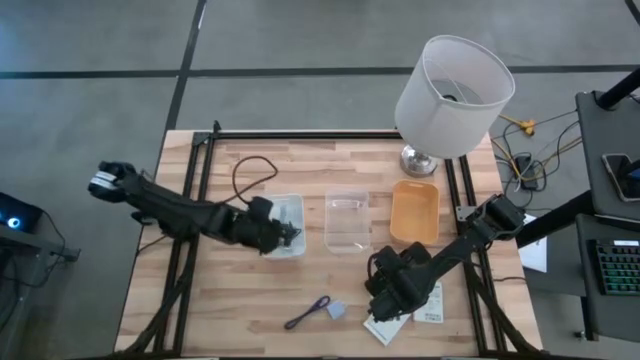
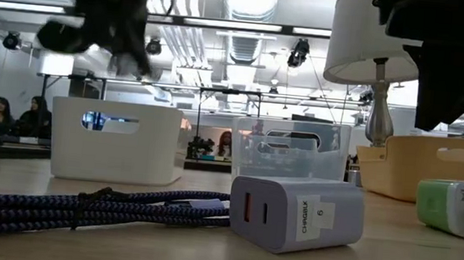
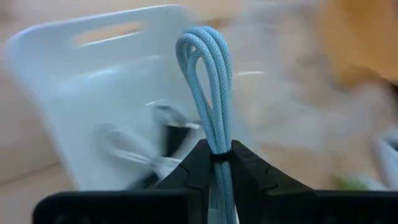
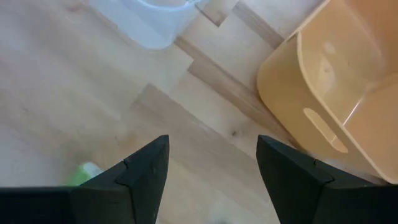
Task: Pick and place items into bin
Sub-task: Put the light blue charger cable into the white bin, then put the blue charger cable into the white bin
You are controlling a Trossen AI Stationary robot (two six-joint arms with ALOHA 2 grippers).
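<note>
My left tool is clamped on a folded light-blue cable, whose loop stands up between the fingers. It hangs over the white bin, the leftmost of three on the bench. Dark items already lie in that bin; I cannot tell what they are.

My right tool hovers with its fingers spread wide and nothing between them, above bare bench near the front right, close to the orange bin. The clear bin stands between the white and orange ones.

On the bench near the front edge lie a dark braided cable and, just beside it, a lavender charger block. Flat white packets lie by the right tool, and a green-and-white piece lies nearby.

A lamp stands at the back right.
</note>
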